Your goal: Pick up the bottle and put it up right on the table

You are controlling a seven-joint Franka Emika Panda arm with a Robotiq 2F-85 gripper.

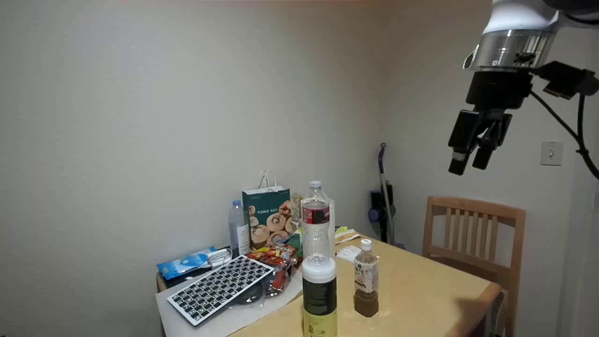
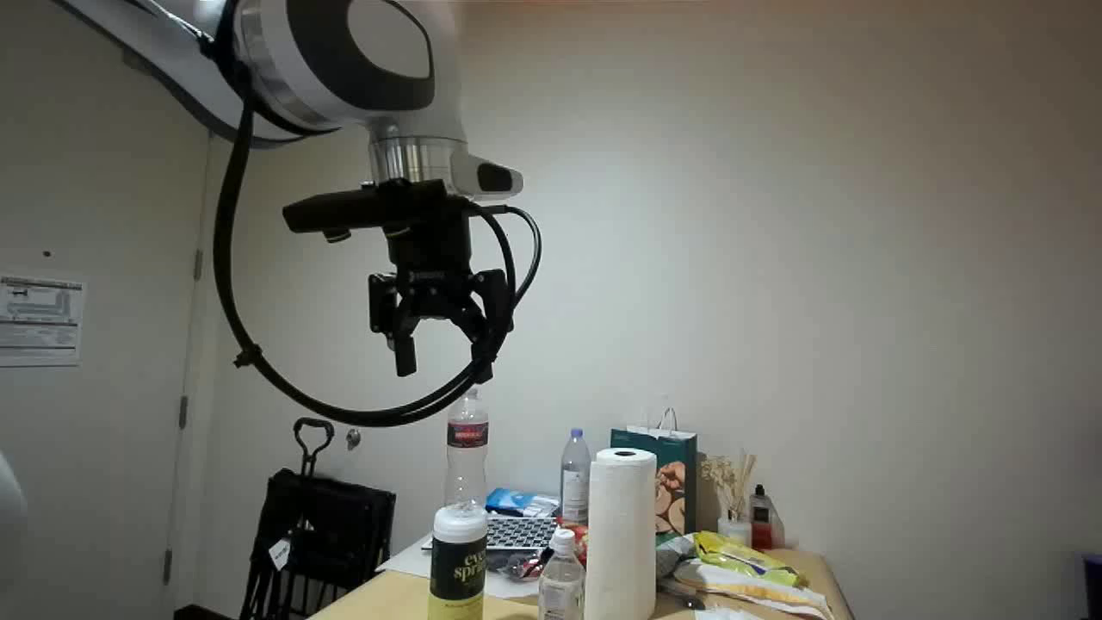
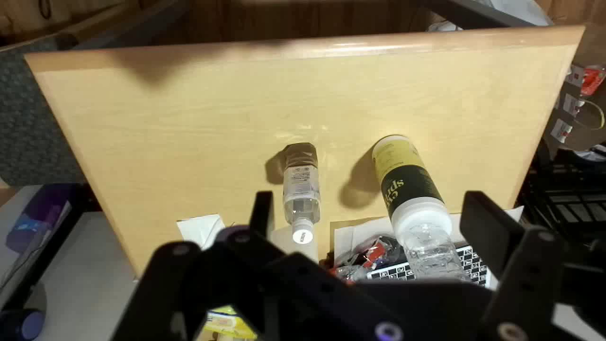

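Tall clear plastic bottle (image 1: pixel 316 238), waisted, pale cap, red-and-dark label round its upper part; it stands on the white lid of a yellow-and-black canister (image 1: pixel 320 299), which rests on the bench (image 1: pixel 421 290). Smaller bottle (image 1: pixel 366 281) near it, directly on the bench: white cap, pale printed label, brown liquid low down. Cannot tell which of these two is meant. Bench top smooth, light tan wood; farther back a checkered board (image 1: pixel 220 289), red packets (image 1: pixel 276 257) and a green paper bag (image 1: pixel 262 210); in an exterior view, a paper towel roll (image 2: pixel 622 534). Room: plain pale walls (image 1: pixel 140 140), slat-back chair (image 1: pixel 472 234) by the bench, black folded cart (image 2: pixel 323 534) near a door (image 2: pixel 103 482). Both bottles upright, caps up, long axes vertical. Claw (image 2: pixel 444 374) high above the bench, jaws spread wide, nothing between them, well apart from either bottle.
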